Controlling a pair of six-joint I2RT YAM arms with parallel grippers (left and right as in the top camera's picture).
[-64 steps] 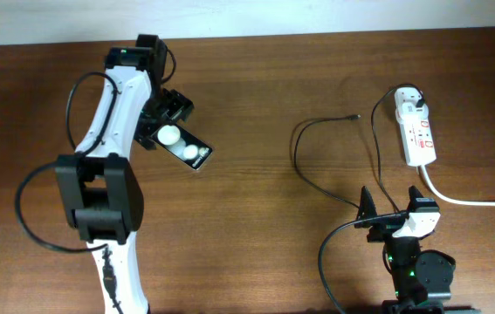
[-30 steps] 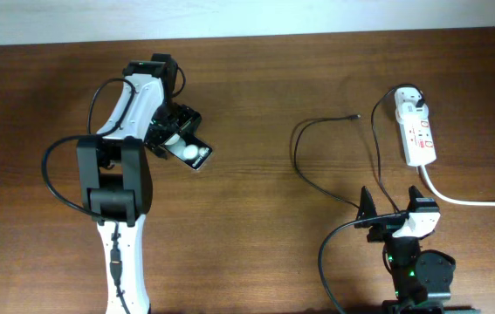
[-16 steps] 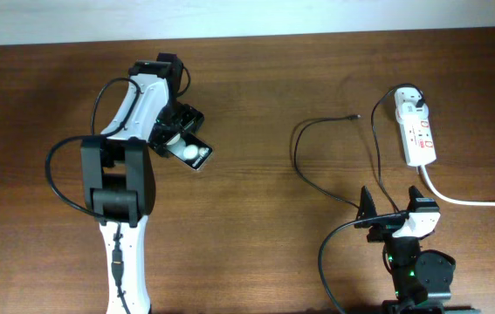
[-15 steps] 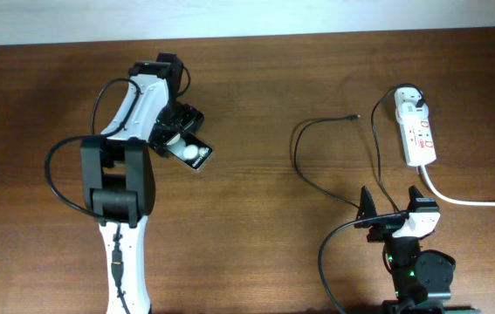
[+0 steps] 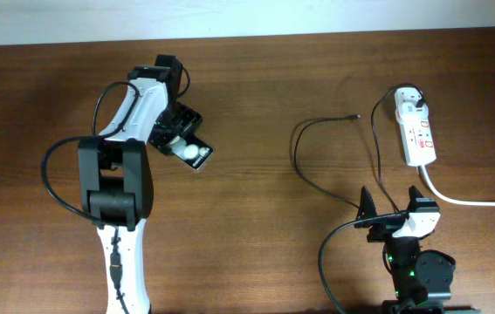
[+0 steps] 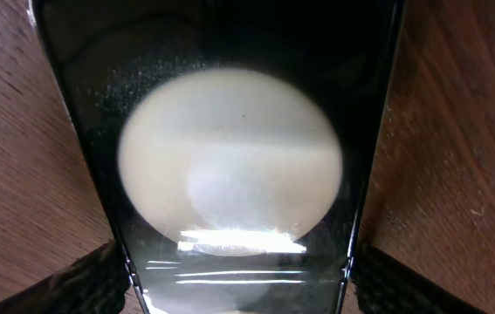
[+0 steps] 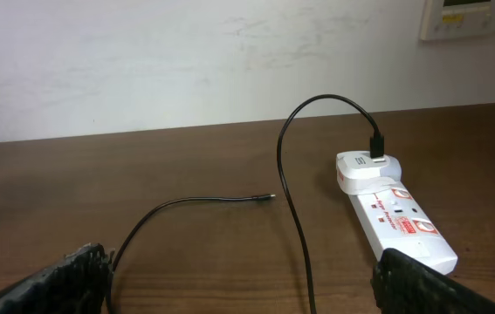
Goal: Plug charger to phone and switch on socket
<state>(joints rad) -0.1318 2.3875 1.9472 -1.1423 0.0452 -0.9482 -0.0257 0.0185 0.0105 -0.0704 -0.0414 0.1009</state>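
Observation:
The phone (image 5: 191, 150) lies flat at the left of the table, black and glossy with a white round spot, and it fills the left wrist view (image 6: 230, 174). My left gripper (image 5: 175, 133) is down over it, its fingers (image 6: 81, 283) pressed against both long edges. The socket (image 5: 415, 131) lies at the far right and also shows in the right wrist view (image 7: 400, 218). The charger (image 5: 304, 170) is plugged into the socket's far end, and its connector tip (image 5: 354, 115) lies free on the table. My right gripper (image 5: 395, 218) is open and empty, near the front edge.
A thick white cord (image 5: 470, 201) runs from the socket off the right edge. The charger's white plug block (image 7: 365, 170) sits on the socket's far end. The black cable loops across the wood between the socket and my right gripper. A white wall stands behind the table.
My left arm has swung in and its gripper has settled down over the phone. The phone, charger, socket and right arm have not moved.

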